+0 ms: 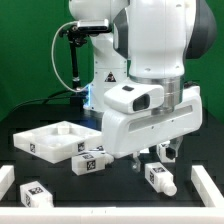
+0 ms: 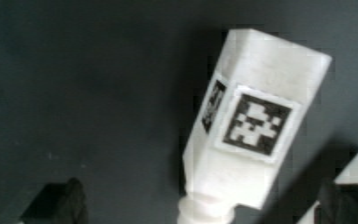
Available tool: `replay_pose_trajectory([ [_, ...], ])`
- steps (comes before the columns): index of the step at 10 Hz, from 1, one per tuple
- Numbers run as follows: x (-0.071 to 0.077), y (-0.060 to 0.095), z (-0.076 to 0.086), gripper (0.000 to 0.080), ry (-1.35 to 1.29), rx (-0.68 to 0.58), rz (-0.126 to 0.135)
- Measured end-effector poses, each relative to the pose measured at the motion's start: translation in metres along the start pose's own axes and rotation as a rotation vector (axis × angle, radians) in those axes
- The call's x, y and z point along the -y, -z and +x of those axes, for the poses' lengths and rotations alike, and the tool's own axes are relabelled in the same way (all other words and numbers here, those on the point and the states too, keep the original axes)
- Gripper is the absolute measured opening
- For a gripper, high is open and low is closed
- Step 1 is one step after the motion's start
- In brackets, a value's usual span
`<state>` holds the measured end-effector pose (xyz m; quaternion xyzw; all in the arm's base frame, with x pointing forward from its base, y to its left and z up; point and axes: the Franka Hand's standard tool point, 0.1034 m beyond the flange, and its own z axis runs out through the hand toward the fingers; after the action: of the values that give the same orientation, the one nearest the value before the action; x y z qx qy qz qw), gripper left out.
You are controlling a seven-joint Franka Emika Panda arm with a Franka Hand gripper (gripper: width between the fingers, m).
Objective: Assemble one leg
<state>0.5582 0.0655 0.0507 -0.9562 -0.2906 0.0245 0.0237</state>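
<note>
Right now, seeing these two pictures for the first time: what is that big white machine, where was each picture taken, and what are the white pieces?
It is a robot arm ending in a two-finger gripper. One picture looks on from outside; the other comes from a camera on the wrist. On the black table lie a large white tray piece and small tagged blocks. The gripper is open, holds nothing, and hangs over one such block, the leg.
</note>
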Motion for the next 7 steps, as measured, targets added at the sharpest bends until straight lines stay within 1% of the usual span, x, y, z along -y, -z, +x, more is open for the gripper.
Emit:
replay_pose_trajectory([
  [1, -0.001, -0.003, -0.002, 0.0650, -0.014, 0.007, 0.004],
  [2, 0.000, -0.012, -0.010, 0.0650, -0.057, 0.037, 0.018],
  [3, 0.003, -0.019, -0.012, 0.0650, -0.094, 0.059, 0.030],
  [4, 0.007, -0.029, -0.012, 0.0650, -0.096, 0.060, 0.031],
  [5, 0.008, -0.036, -0.011, 0.0650, -0.094, 0.040, 0.024],
  [6, 0.009, -0.040, -0.012, 0.0650, -0.094, 0.034, 0.021],
  [7, 0.008, -0.038, -0.011, 0.0516, -0.093, 0.031, 0.020],
])
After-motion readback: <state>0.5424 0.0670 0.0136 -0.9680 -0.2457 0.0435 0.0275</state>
